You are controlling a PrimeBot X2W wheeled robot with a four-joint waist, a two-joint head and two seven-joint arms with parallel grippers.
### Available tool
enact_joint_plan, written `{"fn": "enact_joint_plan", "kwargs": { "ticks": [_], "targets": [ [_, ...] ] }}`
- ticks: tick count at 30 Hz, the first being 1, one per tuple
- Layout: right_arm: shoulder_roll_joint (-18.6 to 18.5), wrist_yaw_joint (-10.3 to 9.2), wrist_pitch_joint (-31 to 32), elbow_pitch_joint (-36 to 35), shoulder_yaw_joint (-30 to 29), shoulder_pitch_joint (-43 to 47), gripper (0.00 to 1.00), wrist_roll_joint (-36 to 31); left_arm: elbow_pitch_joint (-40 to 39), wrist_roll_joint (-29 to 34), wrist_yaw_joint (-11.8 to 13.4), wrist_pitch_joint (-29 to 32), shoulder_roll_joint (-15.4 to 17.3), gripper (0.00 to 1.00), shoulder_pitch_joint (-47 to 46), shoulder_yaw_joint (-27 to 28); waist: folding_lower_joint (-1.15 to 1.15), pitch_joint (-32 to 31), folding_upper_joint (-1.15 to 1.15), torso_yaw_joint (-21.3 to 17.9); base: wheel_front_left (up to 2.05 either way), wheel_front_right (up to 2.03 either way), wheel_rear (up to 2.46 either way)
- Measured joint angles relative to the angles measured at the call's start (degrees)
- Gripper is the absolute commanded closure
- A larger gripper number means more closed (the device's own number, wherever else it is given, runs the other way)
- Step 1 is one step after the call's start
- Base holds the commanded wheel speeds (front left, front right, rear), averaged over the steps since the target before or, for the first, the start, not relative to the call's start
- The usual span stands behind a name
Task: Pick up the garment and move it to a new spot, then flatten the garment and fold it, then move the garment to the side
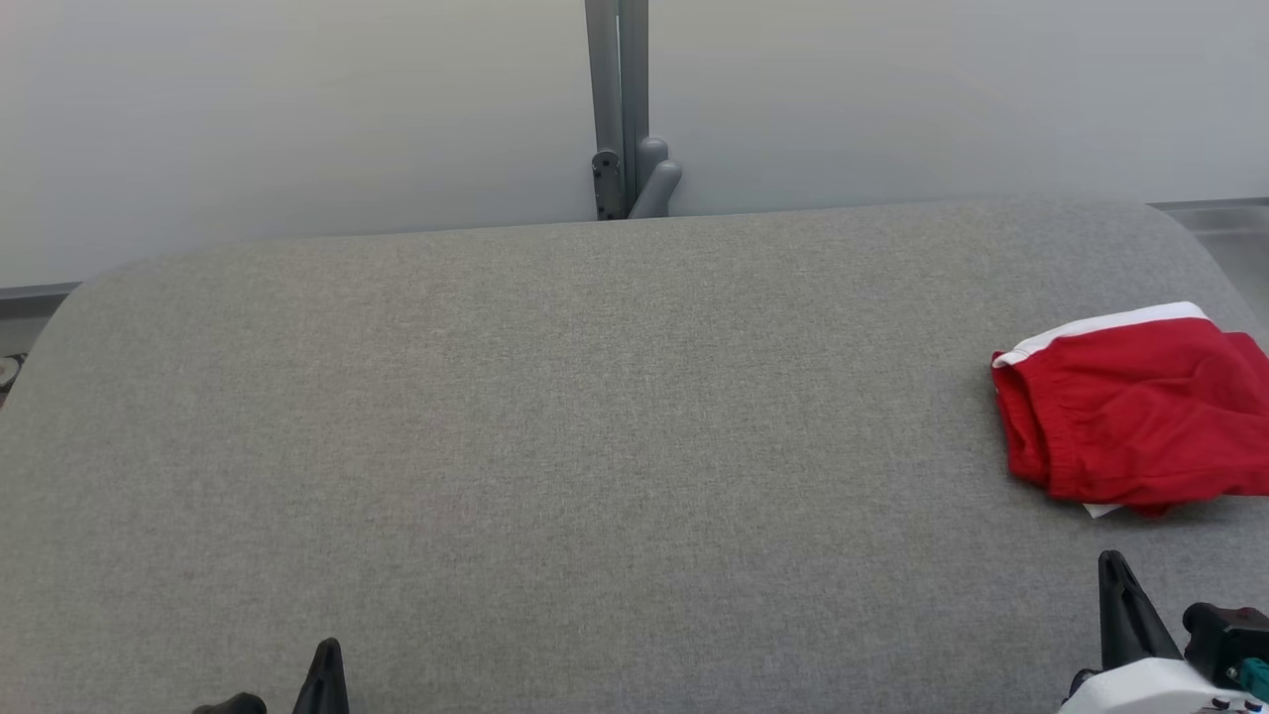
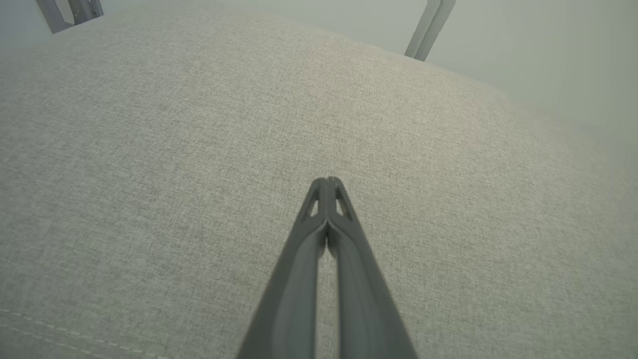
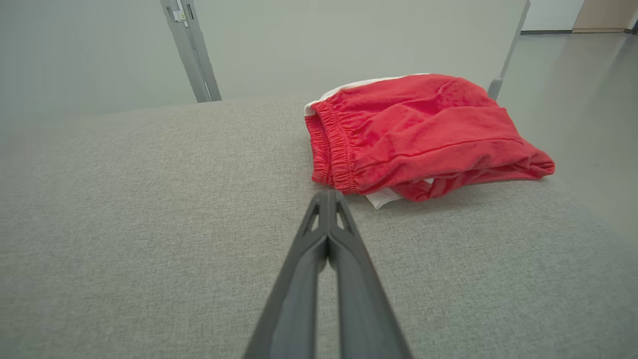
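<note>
Nearest the robot, the left gripper [image 2: 327, 183] is pinched fully closed and holds nothing, its tips over bare grey cloth. The right gripper [image 3: 327, 196] is likewise closed and empty, its tips just short of the elastic waistband, though I cannot tell whether they touch it. The garment [image 1: 1140, 407], red shorts with white trim, lies doubled over in a loose bundle at the far right of the surface [image 1: 595, 397], near its right edge, a scrap of white poking out beneath. That fits two stages: shorts folded and set aside with the arms at rest, or a bundle waiting to be carried to a fresh spot. Any grasp would need the jaws parted. The fold looks rough rather than neat, but the head view cuts off its right end. The surface is a wide padded grey top with rounded corners. Behind stands a pale wall [image 1: 297, 119] with a grey metal post [image 1: 617, 99], and smooth floor [image 3: 573, 75] lies to the right.
</note>
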Motion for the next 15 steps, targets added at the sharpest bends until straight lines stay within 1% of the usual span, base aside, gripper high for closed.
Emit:
{"fn": "enact_joint_plan", "kwargs": {
  "ticks": [7,8,15],
  "targets": [
    [0.0,0.00,1.6,-0.1,0.9,-1.1,1.00,8.7,-0.8,-6.9,-0.4,1.7,0.0,1.00,-1.0,0.5,0.00,0.2,0.00,0.0,0.00,0.00,0.00],
    [0.0,0.00,1.6,-0.1,0.9,-1.1,1.00,8.7,-0.8,-6.9,-0.4,1.7,0.0,1.00,-1.0,0.5,0.00,0.2,0.00,0.0,0.00,0.00,0.00],
    [-0.1,0.00,3.3,-0.2,1.4,-1.9,1.00,16.7,-1.7,-13.2,-0.8,3.2,0.0,1.00,-2.0,1.0,0.00,0.3,0.00,0.0,0.00,0.00,0.00]
  ]
}}
